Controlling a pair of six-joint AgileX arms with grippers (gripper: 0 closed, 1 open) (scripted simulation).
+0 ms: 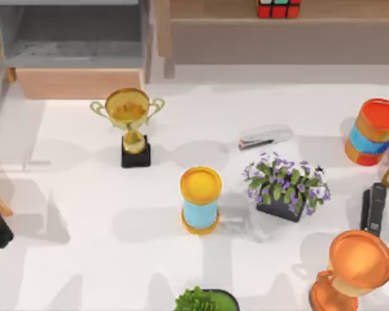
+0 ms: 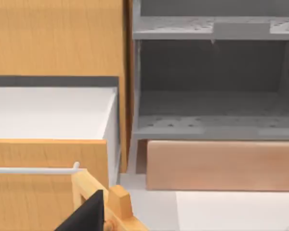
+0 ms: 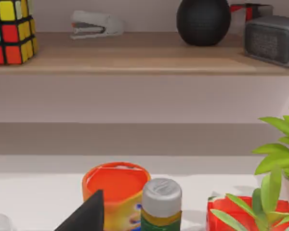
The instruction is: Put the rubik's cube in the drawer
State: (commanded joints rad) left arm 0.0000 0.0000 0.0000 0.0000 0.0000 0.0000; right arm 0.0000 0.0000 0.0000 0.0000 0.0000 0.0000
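Observation:
The rubik's cube (image 1: 279, 8) sits on the long wooden shelf (image 1: 279, 29) at the back right; it also shows in the right wrist view (image 3: 12, 31), with red, yellow and green squares. The drawer (image 1: 71, 39) stands pulled out at the far left, its white inside bare and its light-wood front panel (image 1: 78, 83) facing the table. The left wrist view looks at that drawer (image 2: 212, 101) from the front. A dark part of my left gripper (image 2: 89, 214) is low in the left wrist view. A dark part of my right gripper (image 3: 89, 214) hangs over the table's right side, far from the cube.
On the table stand a gold trophy (image 1: 128, 123), a yellow-and-blue can (image 1: 201, 197), a purple flower pot (image 1: 285, 184), a white stapler (image 1: 264, 137), an orange can (image 1: 373, 131), a black stapler (image 1: 374, 207) and a copper trophy (image 1: 353, 269). A black ball (image 3: 203, 19) sits on the shelf.

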